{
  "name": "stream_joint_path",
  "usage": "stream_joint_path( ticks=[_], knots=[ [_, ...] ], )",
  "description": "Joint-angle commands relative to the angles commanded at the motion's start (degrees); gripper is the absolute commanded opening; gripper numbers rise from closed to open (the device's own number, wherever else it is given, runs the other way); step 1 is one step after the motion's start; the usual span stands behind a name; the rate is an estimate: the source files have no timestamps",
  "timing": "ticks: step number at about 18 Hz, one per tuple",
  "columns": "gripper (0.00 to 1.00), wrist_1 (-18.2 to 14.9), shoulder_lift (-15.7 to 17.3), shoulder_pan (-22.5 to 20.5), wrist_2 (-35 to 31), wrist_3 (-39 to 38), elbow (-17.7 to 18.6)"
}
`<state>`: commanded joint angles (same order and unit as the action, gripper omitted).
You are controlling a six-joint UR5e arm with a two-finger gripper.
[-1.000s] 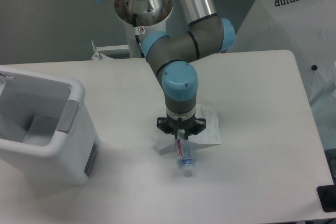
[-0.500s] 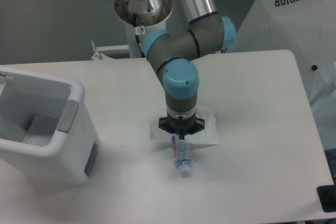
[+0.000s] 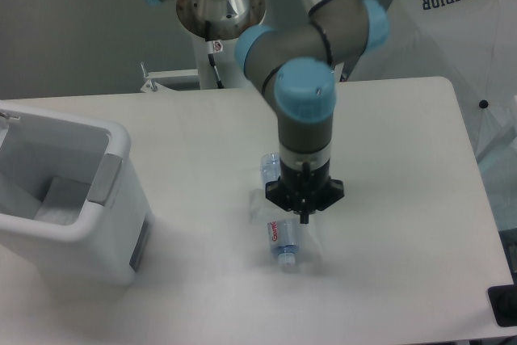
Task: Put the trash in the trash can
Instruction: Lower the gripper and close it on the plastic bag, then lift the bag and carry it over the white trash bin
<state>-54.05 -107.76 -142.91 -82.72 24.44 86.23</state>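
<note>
Gripper (image 3: 304,214): mine, pointing down just right of the bottle; finger spread cannot be told.
Bottle (image 3: 280,241): lying on table (image 3: 404,167).
Bin (image 3: 69,191): far left.

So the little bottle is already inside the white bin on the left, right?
Not quite. The bottle is still lying on the table, just below the pincer, as the camera view shows. The white bin really is on the left, well apart from the bottle.
</note>
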Motion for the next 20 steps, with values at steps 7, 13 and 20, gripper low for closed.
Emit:
stream_joint_path(
  ticks=[7,13,20],
  knots=[
    [0.00,0.18,4.04,0.09,9.14,-1.32,-5.46],
    [0.00,0.18,8.35,1.31,17.14,-1.33,-5.64],
    [0.00,-0.09,11.42,6.67,22.33,-1.41,-5.29]
  ],
)
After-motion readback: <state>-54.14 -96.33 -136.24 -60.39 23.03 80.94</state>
